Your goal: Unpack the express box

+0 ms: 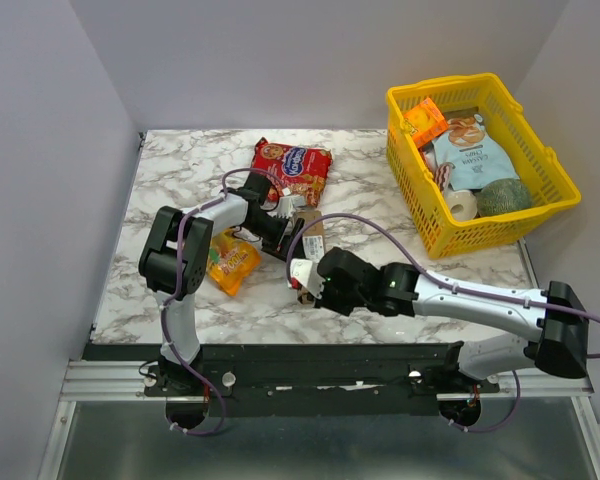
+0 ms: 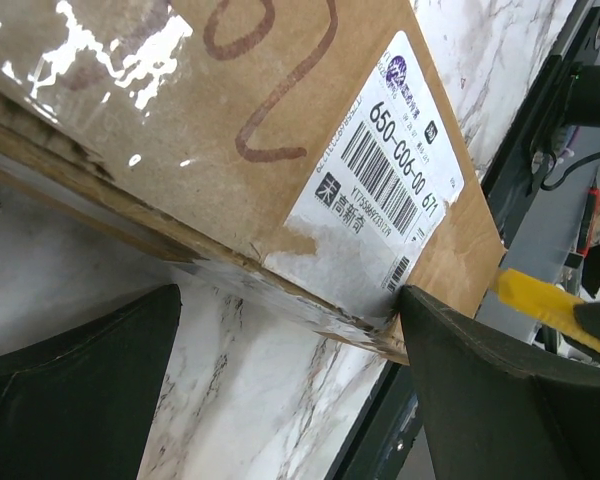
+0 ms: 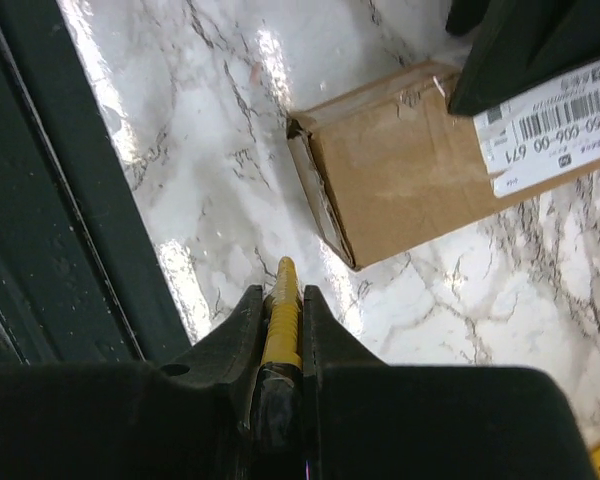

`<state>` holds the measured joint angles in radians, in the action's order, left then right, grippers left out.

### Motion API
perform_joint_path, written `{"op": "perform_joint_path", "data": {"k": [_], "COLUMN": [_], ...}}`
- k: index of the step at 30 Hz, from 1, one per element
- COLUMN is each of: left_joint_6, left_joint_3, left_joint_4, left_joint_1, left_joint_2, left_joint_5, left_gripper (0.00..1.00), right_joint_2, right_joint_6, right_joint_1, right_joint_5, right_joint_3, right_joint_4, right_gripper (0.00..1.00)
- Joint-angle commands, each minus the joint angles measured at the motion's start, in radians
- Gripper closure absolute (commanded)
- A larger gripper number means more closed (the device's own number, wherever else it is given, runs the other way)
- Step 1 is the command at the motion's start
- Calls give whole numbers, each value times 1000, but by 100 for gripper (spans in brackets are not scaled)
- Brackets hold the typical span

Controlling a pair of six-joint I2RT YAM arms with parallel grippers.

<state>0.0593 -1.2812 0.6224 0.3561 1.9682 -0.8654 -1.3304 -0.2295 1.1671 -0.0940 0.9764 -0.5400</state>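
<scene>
Beside the express box mid-worktop, the left pincer was spread wide, one finger at the box's edge. The right pincer pinched a thin yellow tool just near of the box's end. A red snack bag lay right behind.

Marble table, seen from above. At its far right corner you find a yellow plastic basket. Look inside it for an orange snack pack against the far left wall, a light blue bag lying in the middle, a white roll toward the near wall, and a green ball-shaped item just right of the roll. Near the middle of the far edge you see a red snack bag lying flat. Left of centre, nearer the front edge, lies an orange-yellow snack bag. In the right wrist view, note a slim yellow tool, its tip over the marble close to the front edge.
</scene>
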Motion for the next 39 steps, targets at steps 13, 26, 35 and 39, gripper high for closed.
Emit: {"op": "perform_joint_path", "data": {"k": [13, 26, 35, 39], "left_joint_6": [80, 80, 82, 80], "left_joint_3": [3, 3, -1, -4], "left_joint_4": [-13, -12, -10, -10], "left_joint_1": [29, 29, 30, 32], "left_joint_2": [67, 70, 80, 83], "left_joint_5": [154, 155, 149, 151], "left_gripper": [2, 2, 2, 2], "right_joint_2": [59, -18, -12, -13], "right_joint_6": [-337, -329, -332, -344], "right_joint_1": [-11, -12, -12, -11], "right_joint_5": [175, 122, 103, 102], "right_joint_3": [4, 25, 12, -2], "right_joint_4": [210, 230, 230, 229], "right_gripper": [100, 99, 100, 100]}}
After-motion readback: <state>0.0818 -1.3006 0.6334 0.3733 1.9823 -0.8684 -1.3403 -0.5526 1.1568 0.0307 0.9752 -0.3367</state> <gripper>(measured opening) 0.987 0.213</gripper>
